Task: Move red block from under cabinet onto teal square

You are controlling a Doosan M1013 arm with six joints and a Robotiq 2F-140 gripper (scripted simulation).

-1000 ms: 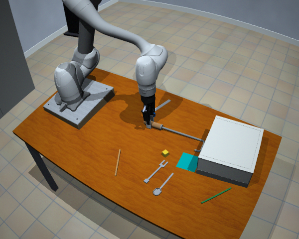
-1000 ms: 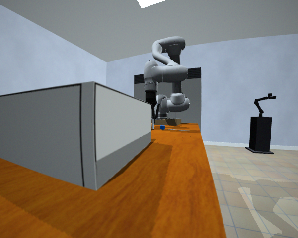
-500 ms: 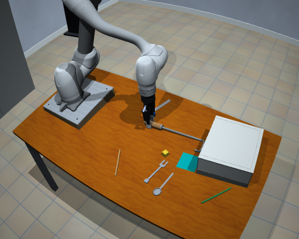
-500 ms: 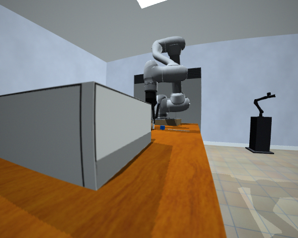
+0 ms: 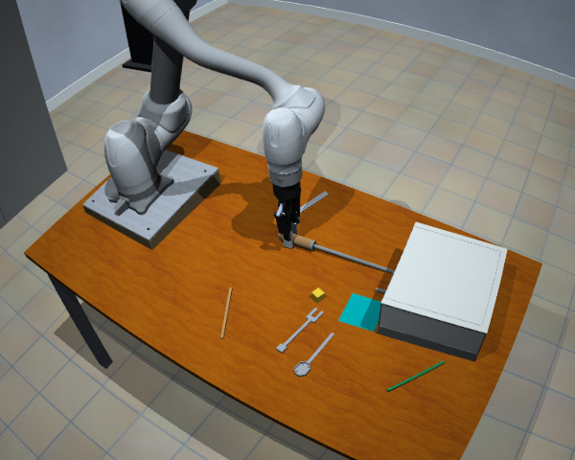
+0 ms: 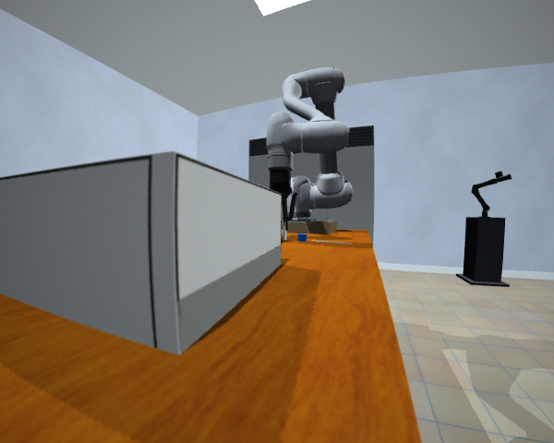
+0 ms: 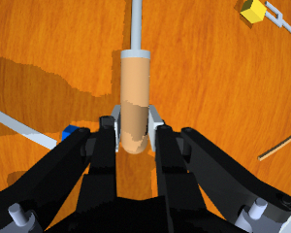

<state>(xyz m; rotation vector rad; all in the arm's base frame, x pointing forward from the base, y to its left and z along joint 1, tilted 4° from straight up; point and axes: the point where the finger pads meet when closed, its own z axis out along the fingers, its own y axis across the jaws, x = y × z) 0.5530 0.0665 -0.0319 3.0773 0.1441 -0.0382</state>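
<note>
My gripper (image 5: 288, 241) (image 7: 134, 116) is shut on the tan wooden handle (image 5: 305, 241) (image 7: 134, 100) of a long hook tool. Its grey rod (image 5: 355, 259) (image 7: 138, 7) runs across the table to the grey cabinet (image 5: 446, 282) (image 6: 125, 238), and its far end reaches the cabinet's front left side. The teal square (image 5: 359, 310) lies on the table against the cabinet's left side. The red block is hidden in all views.
A yellow cube (image 5: 318, 294) (image 7: 253, 10), a grey fork (image 5: 300, 330), a grey spoon (image 5: 313, 355), a wooden stick (image 5: 226, 312) and a green stick (image 5: 415, 376) lie near the front. A grey ruler (image 5: 313, 201) and a small blue cube (image 6: 301, 237) (image 7: 70, 132) lie behind the gripper.
</note>
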